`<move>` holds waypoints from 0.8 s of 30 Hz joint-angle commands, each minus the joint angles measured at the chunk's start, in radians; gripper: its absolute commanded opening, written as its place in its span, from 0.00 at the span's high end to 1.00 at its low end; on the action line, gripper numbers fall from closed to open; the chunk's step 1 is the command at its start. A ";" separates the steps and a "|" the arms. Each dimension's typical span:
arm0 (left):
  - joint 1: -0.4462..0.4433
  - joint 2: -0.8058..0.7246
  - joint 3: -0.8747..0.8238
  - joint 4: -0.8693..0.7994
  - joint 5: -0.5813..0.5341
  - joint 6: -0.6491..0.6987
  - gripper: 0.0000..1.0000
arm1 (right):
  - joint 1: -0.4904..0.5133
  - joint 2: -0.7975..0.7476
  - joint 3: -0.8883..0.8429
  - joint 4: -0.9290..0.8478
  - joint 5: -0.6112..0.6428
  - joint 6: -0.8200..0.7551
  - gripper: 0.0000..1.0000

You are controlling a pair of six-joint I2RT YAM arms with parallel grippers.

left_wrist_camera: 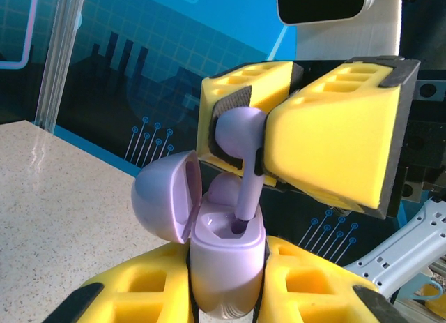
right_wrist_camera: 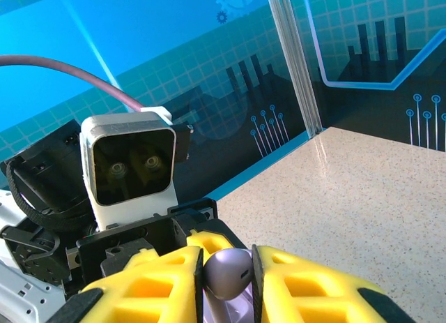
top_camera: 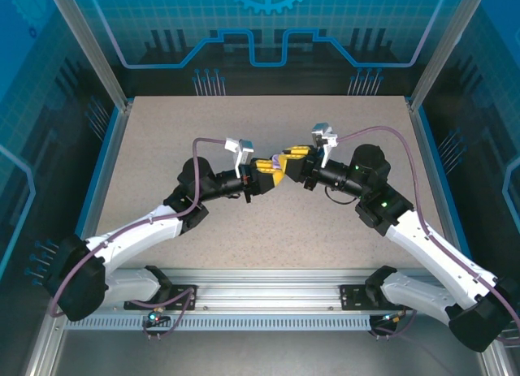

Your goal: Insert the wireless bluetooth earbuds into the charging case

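The left hand point(left_wrist_camera: 226, 295) is clamped on the lavender charging case point(left_wrist_camera: 226, 257), lid open. I see the right hand point(left_wrist_camera: 261, 141) gripping a lavender earbud point(left_wrist_camera: 235, 134), stem tip inside the case's well.

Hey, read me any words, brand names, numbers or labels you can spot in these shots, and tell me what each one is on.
No readable text anywhere.
The lavender charging case and the lavender earbud: no print visible.
The blue backdrop panels: only drawings of a gear, circuit lines and a grid, no letters or digits.
The wrist camera housing: plain, no label.
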 commanded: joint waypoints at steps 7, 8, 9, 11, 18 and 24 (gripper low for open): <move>-0.006 -0.035 0.015 0.039 0.013 -0.004 1.00 | 0.014 -0.008 0.027 -0.033 0.017 -0.027 0.75; -0.007 -0.035 0.016 0.040 0.012 -0.003 1.00 | 0.014 -0.008 0.029 -0.035 0.016 -0.028 0.75; -0.006 -0.035 0.014 0.039 0.009 -0.003 1.00 | 0.014 -0.008 0.028 -0.039 0.015 -0.027 0.75; -0.007 -0.036 0.013 0.042 0.003 -0.003 1.00 | 0.014 -0.006 0.032 -0.048 0.016 -0.031 0.74; -0.006 -0.041 0.010 0.040 -0.005 -0.003 1.00 | 0.015 -0.003 0.037 -0.073 0.014 -0.041 0.72; -0.007 -0.041 0.009 0.034 -0.003 -0.002 1.00 | 0.015 -0.002 0.042 -0.081 0.016 -0.040 0.69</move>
